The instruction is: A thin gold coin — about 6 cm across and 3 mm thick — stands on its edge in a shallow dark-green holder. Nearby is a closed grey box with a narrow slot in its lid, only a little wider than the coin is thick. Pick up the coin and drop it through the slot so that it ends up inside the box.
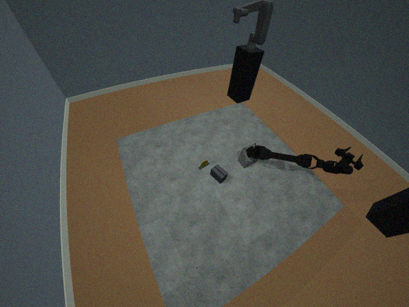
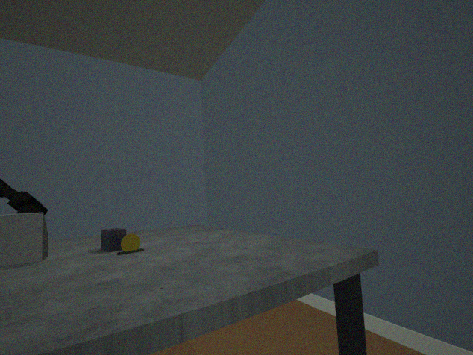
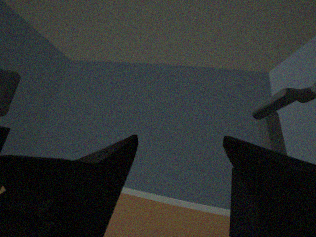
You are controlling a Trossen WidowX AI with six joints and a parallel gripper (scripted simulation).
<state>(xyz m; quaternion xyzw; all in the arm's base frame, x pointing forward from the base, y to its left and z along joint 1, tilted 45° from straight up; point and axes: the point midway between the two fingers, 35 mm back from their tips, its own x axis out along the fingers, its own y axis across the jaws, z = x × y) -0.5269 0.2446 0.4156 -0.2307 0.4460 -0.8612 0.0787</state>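
The gold coin (image 1: 205,163) (image 2: 130,242) stands on its edge in the dark-green holder (image 1: 200,168) (image 2: 140,250) on the table. The closed grey box (image 1: 217,175) (image 2: 111,240) sits close beside it, and a thin line that looks like the slot runs across its lid in the top view. My gripper (image 1: 357,151) (image 3: 179,140) is open and empty. It is far from the coin and the box, out past the table's edge on the opposite side of my arm's base, and its fingers point away from them. The wrist view shows neither coin nor box.
My arm's base stands on a pale block (image 1: 245,159) (image 2: 22,240) on the grey table (image 1: 198,224) (image 2: 213,283). Another grey arm (image 1: 263,24) (image 3: 272,105) stands on a black pedestal (image 1: 244,72) beyond the table. A second black pedestal (image 1: 391,211) is at the right.
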